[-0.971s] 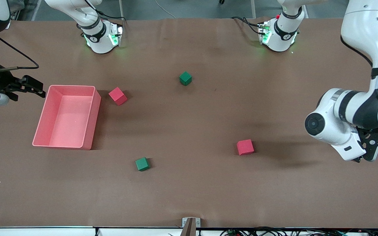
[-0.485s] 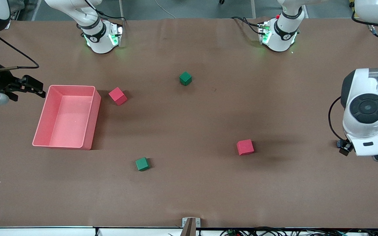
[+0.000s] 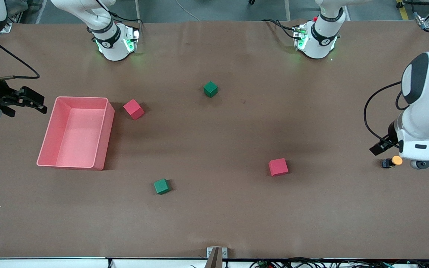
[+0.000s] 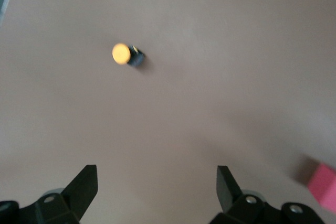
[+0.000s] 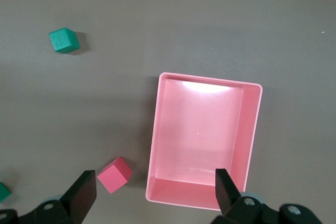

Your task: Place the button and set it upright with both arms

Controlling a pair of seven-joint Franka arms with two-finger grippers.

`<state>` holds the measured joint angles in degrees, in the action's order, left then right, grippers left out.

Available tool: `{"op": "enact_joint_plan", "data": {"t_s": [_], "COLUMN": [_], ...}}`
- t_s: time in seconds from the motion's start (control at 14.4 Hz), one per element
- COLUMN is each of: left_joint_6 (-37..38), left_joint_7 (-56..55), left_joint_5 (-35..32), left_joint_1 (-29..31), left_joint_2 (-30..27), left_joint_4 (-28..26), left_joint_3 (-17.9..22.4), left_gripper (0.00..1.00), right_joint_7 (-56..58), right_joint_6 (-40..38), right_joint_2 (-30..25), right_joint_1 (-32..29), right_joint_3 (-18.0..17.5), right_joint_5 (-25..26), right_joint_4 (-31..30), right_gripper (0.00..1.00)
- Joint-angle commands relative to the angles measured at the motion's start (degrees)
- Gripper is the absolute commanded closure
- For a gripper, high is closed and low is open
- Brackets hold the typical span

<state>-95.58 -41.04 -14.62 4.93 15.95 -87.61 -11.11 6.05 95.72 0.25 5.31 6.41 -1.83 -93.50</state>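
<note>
- Left gripper (image 4: 156, 187) hangs over the table near the button (image 3: 392, 162), fingers wide apart, empty.
- Right gripper (image 5: 155, 190) hangs beside the pink bin (image 3: 99, 149), fingers spread, empty.

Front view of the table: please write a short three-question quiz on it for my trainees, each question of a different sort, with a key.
1. True or false: the button lies inside the pink bin.
2. How many green cubes are on the table?
3. Which cube lies nearest the button?
A. the red cube beside the bin
B. the red cube toward the left arm's end
C. the green cube nearest the arm bases

Key: 1 false, it stands upright on the table beside the open left gripper; 2 two; 3 B.
</note>
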Motion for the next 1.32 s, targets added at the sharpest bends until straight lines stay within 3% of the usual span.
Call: {"op": "enact_joint_plan", "data": {"t_s": [0.0,0.69,1.25], "left_joint_6": [5.64,10.14,10.24], "left_joint_7": [6.31,14.65,30.31], "left_joint_5": [5.99,15.84,16.02], "left_joint_1": [1.92,2.1,-1.41], "left_joint_2": [-1.44,-6.89,-8.57], "left_joint_4": [2.79,3.42,3.59], "left_joint_3": [-0.23,0.29,0.65], "left_gripper": [0.0,0.0,0.0], "right_joint_7": [-0.25,0.1,0.28], "right_joint_6": [-0.19,-0.8,-3.35], "right_joint_2": [0.19,-0.16,-0.78], "right_joint_1": [-1.27,-2.41,-3.73], "right_joint_3": [-0.26,-0.26,-0.26], "right_joint_5": [-0.11,-0.02,-0.11], "right_joint_4": [1.03,0.6,0.51], "right_gripper": [0.0,0.0,0.0]}}
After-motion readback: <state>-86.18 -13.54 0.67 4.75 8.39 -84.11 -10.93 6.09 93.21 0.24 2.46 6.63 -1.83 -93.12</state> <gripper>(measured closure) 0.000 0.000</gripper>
